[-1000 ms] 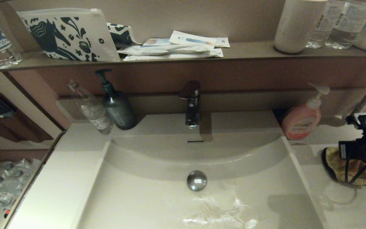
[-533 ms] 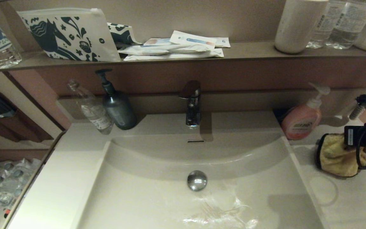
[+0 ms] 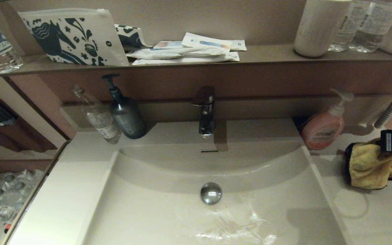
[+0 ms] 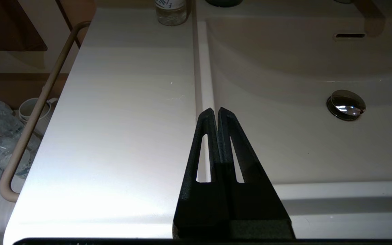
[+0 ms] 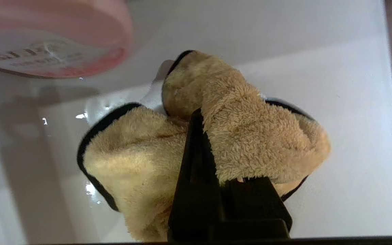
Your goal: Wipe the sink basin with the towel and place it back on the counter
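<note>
The right claw (image 5: 199, 136) was clamped on the towel (image 5: 250, 136), held just off the bench (image 3: 379, 217) beside the pink soap bottle (image 3: 322, 131). Judged step: pickup. Next, carry it over the sink basin (image 3: 168, 211). The left claw (image 4: 216, 114), pressed together and empty, hovered at the basin's far edge from that bottle.

Left claw (image 4: 216, 114) matte black, two tapered slotted fingers (image 4: 205, 143), right claw (image 5: 202, 129) black, looping black cables, white label

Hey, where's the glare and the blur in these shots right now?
Head view: wet sheen glints in the sink basin below the drain plug. Left wrist view: bright glare washes over the counter. Right wrist view: the pink soap bottle is blurred; the towel looks sharp.
</note>
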You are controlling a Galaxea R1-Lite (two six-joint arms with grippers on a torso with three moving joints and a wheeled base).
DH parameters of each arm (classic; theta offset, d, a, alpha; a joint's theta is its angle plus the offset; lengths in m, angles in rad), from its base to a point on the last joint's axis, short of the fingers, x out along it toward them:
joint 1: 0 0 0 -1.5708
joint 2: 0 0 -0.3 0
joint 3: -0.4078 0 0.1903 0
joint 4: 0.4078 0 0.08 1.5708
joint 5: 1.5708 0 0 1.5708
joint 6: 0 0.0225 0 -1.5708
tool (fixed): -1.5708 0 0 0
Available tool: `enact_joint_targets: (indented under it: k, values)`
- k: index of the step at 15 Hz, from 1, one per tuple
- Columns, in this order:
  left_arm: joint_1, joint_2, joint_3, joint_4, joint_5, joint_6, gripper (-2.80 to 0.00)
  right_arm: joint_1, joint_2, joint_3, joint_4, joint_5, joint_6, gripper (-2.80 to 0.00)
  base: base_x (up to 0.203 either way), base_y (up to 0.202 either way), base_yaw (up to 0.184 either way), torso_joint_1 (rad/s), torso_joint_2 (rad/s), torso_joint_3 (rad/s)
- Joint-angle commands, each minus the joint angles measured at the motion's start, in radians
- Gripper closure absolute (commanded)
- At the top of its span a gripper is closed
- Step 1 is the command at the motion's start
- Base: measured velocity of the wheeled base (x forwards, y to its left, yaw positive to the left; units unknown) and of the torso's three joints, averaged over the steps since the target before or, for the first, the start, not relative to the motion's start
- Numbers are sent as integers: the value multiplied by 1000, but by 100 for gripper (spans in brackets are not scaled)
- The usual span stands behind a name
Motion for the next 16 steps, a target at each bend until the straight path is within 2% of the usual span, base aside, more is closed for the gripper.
enact_joint_targets:
  k: [1, 3, 7, 10, 11, 14, 16]
  values:
    - [0, 1, 0, 0, 0, 0, 0, -7, 27, -21, 4, 10, 5, -280, 0, 0, 0, 0, 0, 0]
    - [0, 1, 0, 0, 0, -2, 0, -2, 29, -44, 106, 33, 11, -280, 0, 0, 0, 0, 0, 0]
    - [0, 1, 0, 0, 0, 0, 0, -6, 38, -257, 505, 52, 8, -280, 0, 0, 0, 0, 0, 0]
    - [0, 1, 0, 0, 0, -1, 0, -21, -14, -299, 627, 16, -30, -280, 0, 0, 0, 0, 0, 0]
    - [0, 1, 0, 0, 0, -1, 0, -23, -32, -290, 642, -5, -36, 0, 0, 0, 0, 0, 0, 0]
    - [1, 1, 0, 0, 0, 0, 0, -22, -112, -242, 657, -13, -39, 0, 0, 0, 0, 0, 0, 0]
    - [1, 1, 0, 0, 0, -1, 0, 9, -192, -186, 658, -12, -37, 0, 0, 0, 0, 0, 0, 0]
